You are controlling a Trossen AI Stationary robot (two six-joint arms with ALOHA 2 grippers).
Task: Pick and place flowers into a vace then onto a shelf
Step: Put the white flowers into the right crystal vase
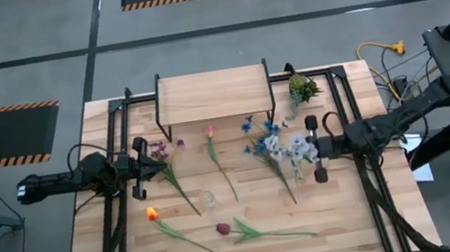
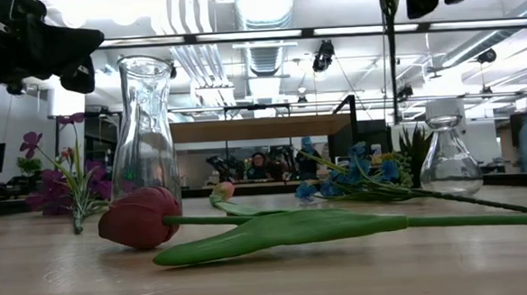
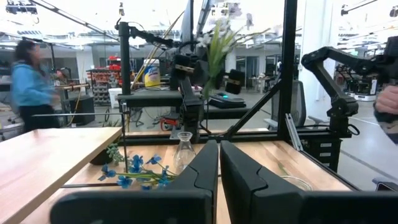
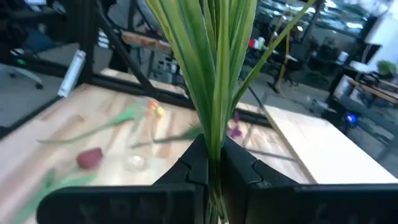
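Note:
My right gripper (image 1: 307, 151) is shut on a white-bloomed flower (image 1: 292, 146) over the table's right half. In the left wrist view its pale blooms (image 3: 219, 28) rise above that gripper. My left gripper (image 3: 219, 163) is shut on nothing and hangs at the table's left (image 1: 148, 162). Purple (image 1: 157, 149), pink (image 1: 210, 133), blue (image 1: 253, 135), orange (image 1: 152, 214) and dark red (image 2: 141, 217) flowers lie flat on the tabletop. A clear glass vase (image 2: 145, 131) stands upright near the middle (image 1: 208, 202). The shelf (image 1: 214, 94) stands at the far edge. My right gripper pinches the flower's bundle of green stems and long leaves (image 4: 214, 134) between its two fingers. The fingers come level from the table's right side and lie across the stems. The flower stands about upright, its blooms above the fingers, lifted clear of the table.
A second small glass vase (image 2: 447, 160) and a yellow-green tuft (image 1: 302, 88) stand at the far right, beside the shelf. Black frame rails (image 1: 347, 90) run along both sides of the table. A person (image 3: 28, 78) stands in the room beyond.

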